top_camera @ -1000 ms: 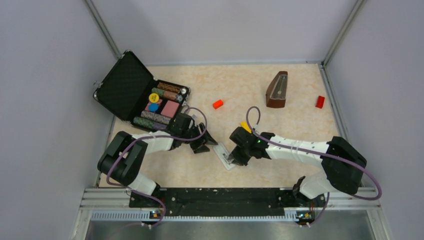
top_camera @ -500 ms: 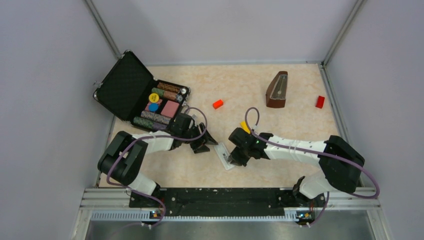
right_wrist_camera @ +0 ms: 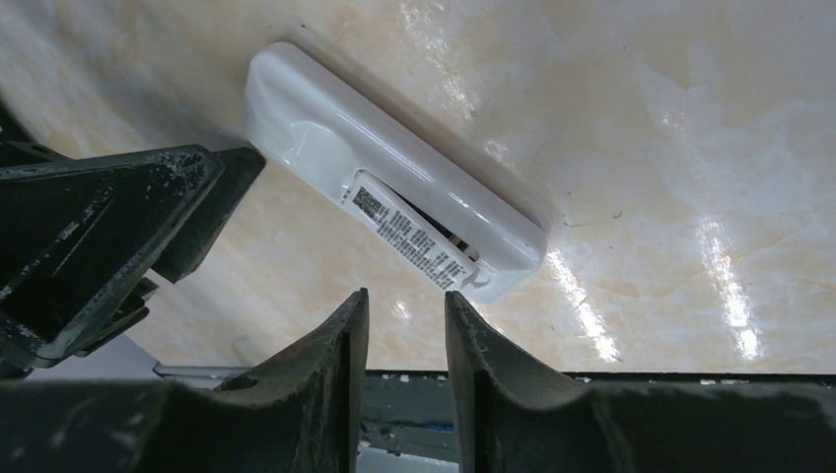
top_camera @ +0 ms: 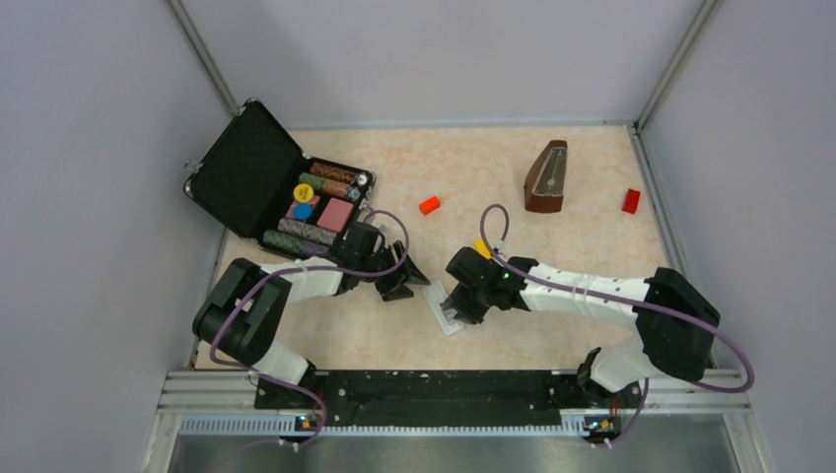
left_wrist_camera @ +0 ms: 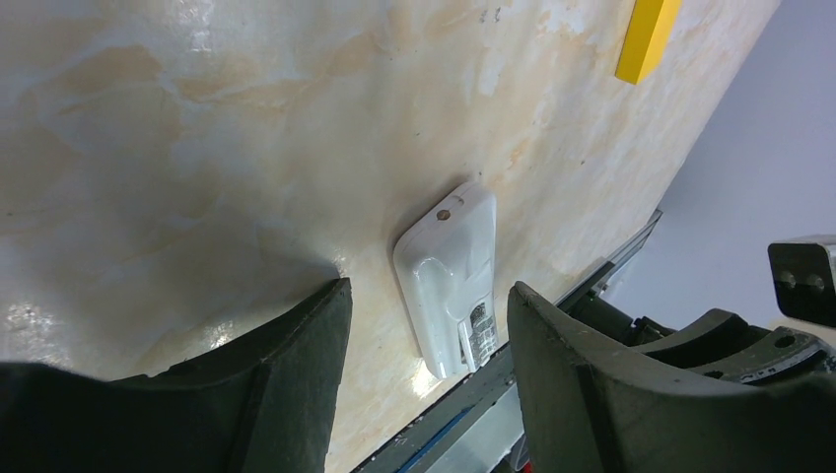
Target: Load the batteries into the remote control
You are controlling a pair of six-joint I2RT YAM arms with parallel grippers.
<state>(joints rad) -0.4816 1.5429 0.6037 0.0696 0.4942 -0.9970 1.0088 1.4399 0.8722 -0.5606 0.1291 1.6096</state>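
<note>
The white remote control (top_camera: pixel 443 308) lies back up on the table between my two grippers. It also shows in the left wrist view (left_wrist_camera: pixel 450 281) and the right wrist view (right_wrist_camera: pixel 394 202). A labelled back cover (right_wrist_camera: pixel 409 236) sits on it, with a thin dark gap along one edge. No batteries are visible. My left gripper (top_camera: pixel 410 280) is open and empty, its jaws wide, the remote just beyond them (left_wrist_camera: pixel 429 289). My right gripper (top_camera: pixel 455 307) hangs over the remote's near end, jaws a narrow gap apart with nothing between them (right_wrist_camera: pixel 406 296).
A yellow block (top_camera: pixel 481 247) lies just behind the right wrist. An open black case (top_camera: pixel 258 168) of chips stands at the back left. A brown metronome (top_camera: pixel 546 177) and two red blocks (top_camera: pixel 429 205) (top_camera: pixel 631 200) lie at the back. The table's front rail (top_camera: pixel 444 389) is near.
My right gripper has shifted slightly left and back along the remote. The left arm and the remote have not visibly moved.
</note>
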